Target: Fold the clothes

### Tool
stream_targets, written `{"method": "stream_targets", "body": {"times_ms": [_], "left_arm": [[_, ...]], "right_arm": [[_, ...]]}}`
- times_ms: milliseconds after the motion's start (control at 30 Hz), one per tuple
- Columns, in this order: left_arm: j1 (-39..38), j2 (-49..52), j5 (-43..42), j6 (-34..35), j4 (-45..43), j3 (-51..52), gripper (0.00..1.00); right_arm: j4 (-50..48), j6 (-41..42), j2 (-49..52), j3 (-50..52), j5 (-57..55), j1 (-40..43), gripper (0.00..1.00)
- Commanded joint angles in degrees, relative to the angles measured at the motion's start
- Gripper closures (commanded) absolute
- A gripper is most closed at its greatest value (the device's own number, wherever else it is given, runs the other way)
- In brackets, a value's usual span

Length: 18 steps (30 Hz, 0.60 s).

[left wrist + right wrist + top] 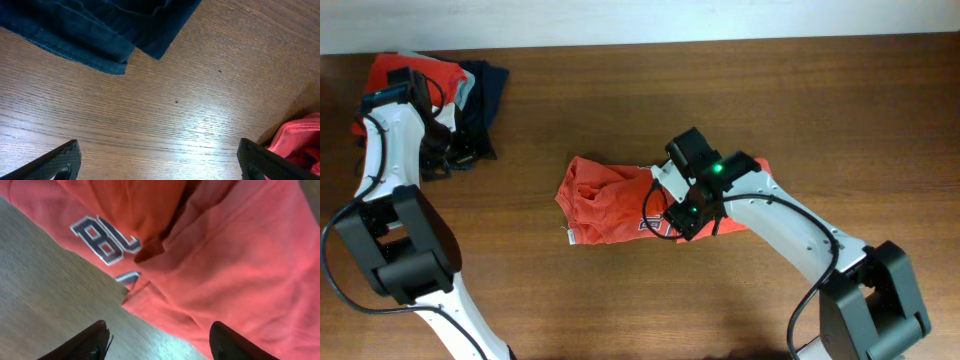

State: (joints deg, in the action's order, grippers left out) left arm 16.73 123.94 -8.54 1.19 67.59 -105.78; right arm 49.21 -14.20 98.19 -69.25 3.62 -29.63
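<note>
One orange-red T-shirt (605, 200) lies crumpled in the middle of the table, with navy-and-white lettering (102, 240) showing on it. My right gripper (682, 222) hovers low over its front edge. In the right wrist view the right gripper (160, 342) is open, one finger over bare wood and the other over the shirt (225, 255); the hem lies between them, ungripped. Another orange-red shirt (398, 70) sits in the pile at the far left corner. My left gripper (445, 160) is beside that pile, open over bare wood (157, 165), with orange cloth (300, 142) by its right finger.
A dark navy garment (485, 90) lies against the pile at the back left, and its hem (100, 25) fills the top of the left wrist view. The table's far edge (720, 42) runs along the top of the overhead view.
</note>
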Motion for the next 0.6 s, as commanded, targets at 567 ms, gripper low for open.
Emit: {"method": "stream_targets", "body": {"times_ms": [567], "left_arm": [[0.04, -2.25, 0.02, 0.55, -0.09, -0.98, 0.01]], "right_arm": [[-8.11, -0.81, 2.84, 2.29, 3.3, -0.09, 0.39]]}}
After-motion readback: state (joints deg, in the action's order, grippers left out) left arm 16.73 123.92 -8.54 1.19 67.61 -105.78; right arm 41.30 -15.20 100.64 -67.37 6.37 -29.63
